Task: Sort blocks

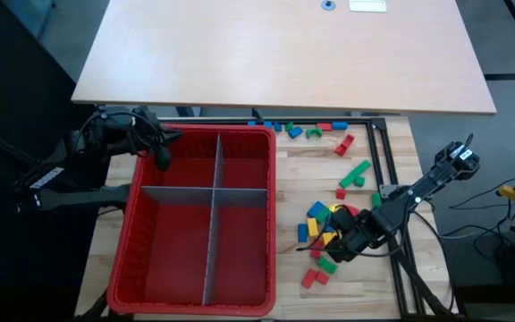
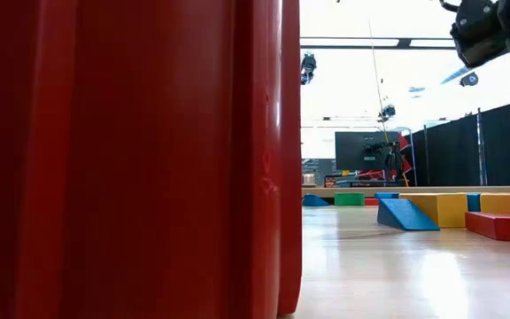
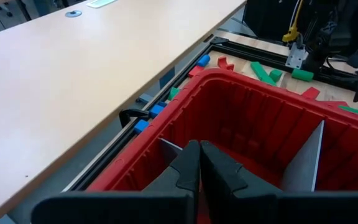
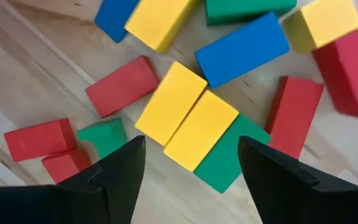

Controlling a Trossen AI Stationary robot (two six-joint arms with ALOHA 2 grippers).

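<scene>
Blocks (image 1: 329, 234) scattered on the tabletop (image 1: 392, 148) to the right of the red bin (image 1: 244, 134), none yet visible in its compartments; thickest cluster under the right gripper (image 1: 340, 246), with a looser line along the far edge by the black frame rail (image 1: 384, 161). Right jaws spread wide, hovering directly above a pair of yellow blocks (image 4: 186, 123) lying side by side and touching, atop or against a green block (image 4: 229, 163); long axes of the pair running diagonally across the gap, so not squared to the fingers (image 4: 114, 171); some wrist rotation probably needed before closing on one. Red blocks (image 4: 122, 86) and a blue block (image 4: 242, 48) crowding close by, leaving little room beside the pair. Left gripper (image 1: 161, 154) waiting over the bin's far left corner, jaws pressed together and empty, well apart from every loose block; right arm plainly nearer. Height above the pair hard to judge from the wrist view alone.
</scene>
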